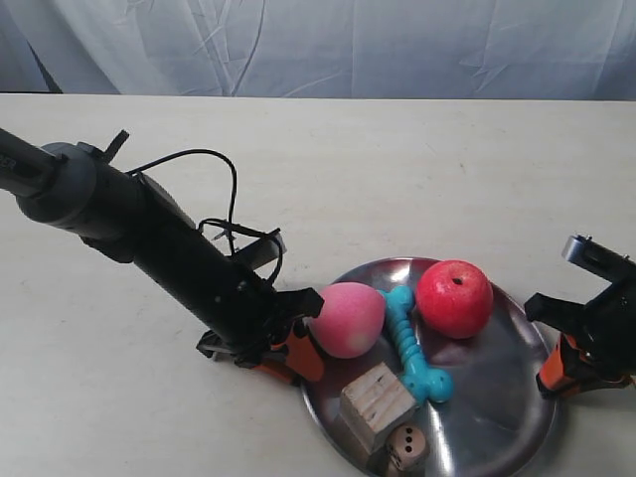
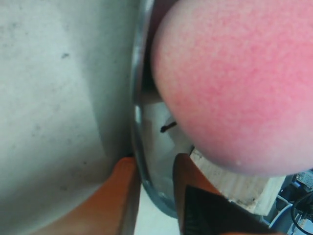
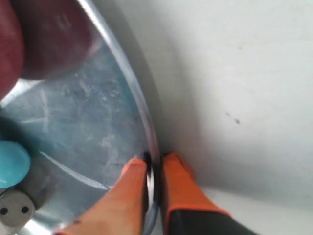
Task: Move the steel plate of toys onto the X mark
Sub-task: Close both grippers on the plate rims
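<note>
The steel plate (image 1: 497, 388) lies at the near edge of the table and holds the pink peach (image 1: 348, 318), turquoise bone (image 1: 412, 348), red apple (image 1: 454, 298), wooden cube (image 1: 376, 402) and die (image 1: 407, 447). My left gripper (image 2: 154, 161) straddles the plate's rim (image 2: 137, 98) beside the peach (image 2: 234, 83), one orange finger outside and one inside. On the opposite side my right gripper (image 3: 154, 159) is pinched tight on the rim (image 3: 146, 122), near the apple (image 3: 49, 39) and die (image 3: 14, 210). The X mark shows in no view.
The beige tabletop (image 1: 397, 169) stretches away behind the plate to a white cloth backdrop (image 1: 318, 45). The left arm's black body (image 1: 149, 238) with its loose cable (image 1: 231, 189) slants across the exterior view's left half.
</note>
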